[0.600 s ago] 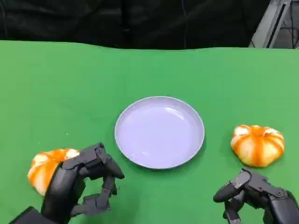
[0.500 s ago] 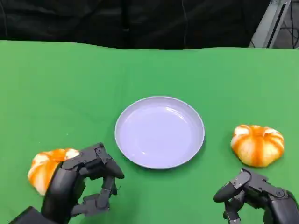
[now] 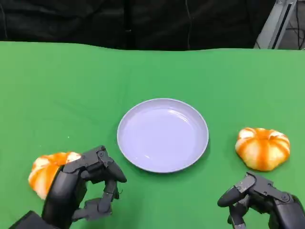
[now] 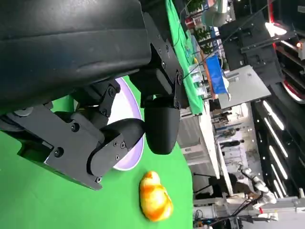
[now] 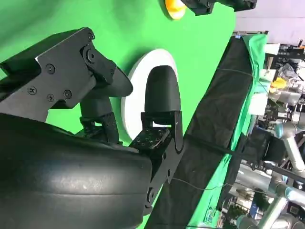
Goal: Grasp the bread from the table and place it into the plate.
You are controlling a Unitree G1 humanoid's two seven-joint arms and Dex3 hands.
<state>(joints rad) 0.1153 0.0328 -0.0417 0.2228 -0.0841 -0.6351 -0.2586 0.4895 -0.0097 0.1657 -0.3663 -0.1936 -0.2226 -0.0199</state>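
A round orange-and-white bread [image 3: 46,171] lies at the table's near left. My left hand [image 3: 82,190] hovers just to its right, partly covering it, fingers nearly closed and holding nothing. A second, similar bread [image 3: 262,148] lies at the near right, with my right hand [image 3: 261,200] just in front of it, fingers mostly closed and empty. The pale lilac plate [image 3: 162,135] sits bare between them. The left wrist view shows the plate [image 4: 127,102] and the right bread [image 4: 155,196] beyond the fingers [image 4: 161,125]. The right wrist view shows the plate [image 5: 137,93] and the left bread [image 5: 174,7].
A green cloth [image 3: 71,86] covers the table, with open room behind and beside the plate. A black curtain [image 3: 143,24] backs the far edge, and a grey metal frame [image 3: 281,24] stands at the far right corner.
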